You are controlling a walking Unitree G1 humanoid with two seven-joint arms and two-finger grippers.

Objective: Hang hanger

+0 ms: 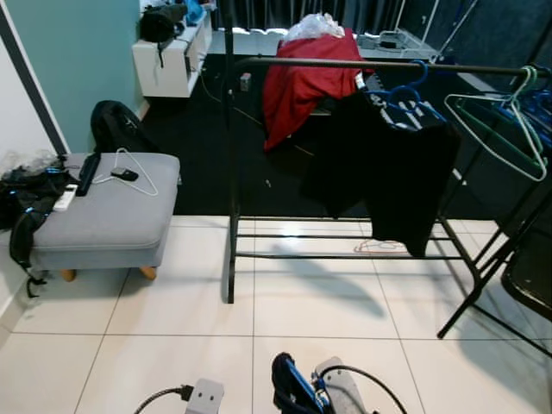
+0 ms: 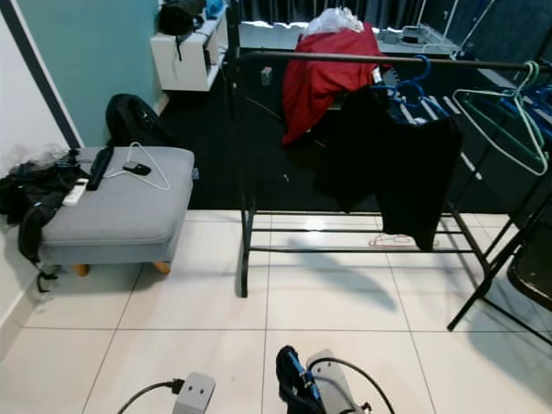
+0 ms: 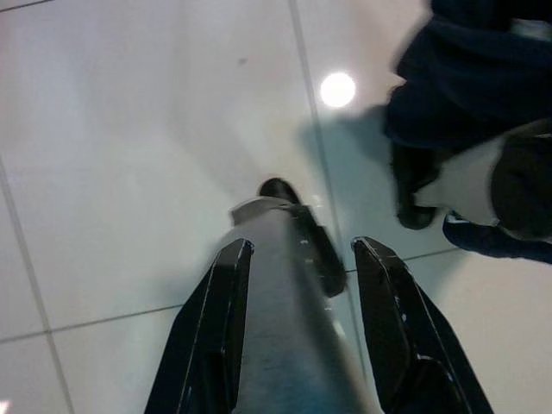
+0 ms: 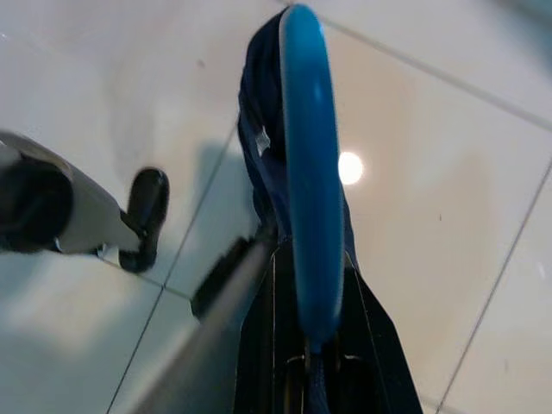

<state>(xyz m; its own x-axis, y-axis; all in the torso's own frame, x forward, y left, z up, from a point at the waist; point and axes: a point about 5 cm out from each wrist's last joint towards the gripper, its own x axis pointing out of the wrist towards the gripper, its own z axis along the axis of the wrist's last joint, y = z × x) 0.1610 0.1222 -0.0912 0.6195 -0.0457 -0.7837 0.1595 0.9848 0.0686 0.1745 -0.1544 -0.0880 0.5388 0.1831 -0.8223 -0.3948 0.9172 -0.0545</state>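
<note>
The robot stands on white tiles, facing a black rack (image 1: 345, 65) that is well apart from it, up at 12 o'clock. The right gripper (image 4: 306, 345) hangs low at the robot's side, pinched tight on a blue hanger (image 4: 306, 155). A dark cloth (image 4: 259, 155) is on that hanger. In the head view the hanger (image 1: 289, 388) sits at about 6 o'clock, right at the bottom edge.

The left gripper (image 3: 297, 254) also hangs low. Its two fingers are spread wide with nothing between them, and it just points at the floor.

A red cloth lies behind the rack near 12 o'clock. The rack bar already has a black cloth (image 1: 397, 164) at about 1 o'clock, and a pale green hanger (image 1: 504, 121) out at 2 o'clock. A gray stool (image 1: 108, 216) stands at 10 o'clock.

I think the step now is carrying. The hanger is picked up but not hung yet. Next the robot needs to walk close to the rack. Then it must lift the right arm up high and drop the hook over the bar. The bare bit of bar at 11 o'clock, left of the red cloth, looks like a good spot.
</note>
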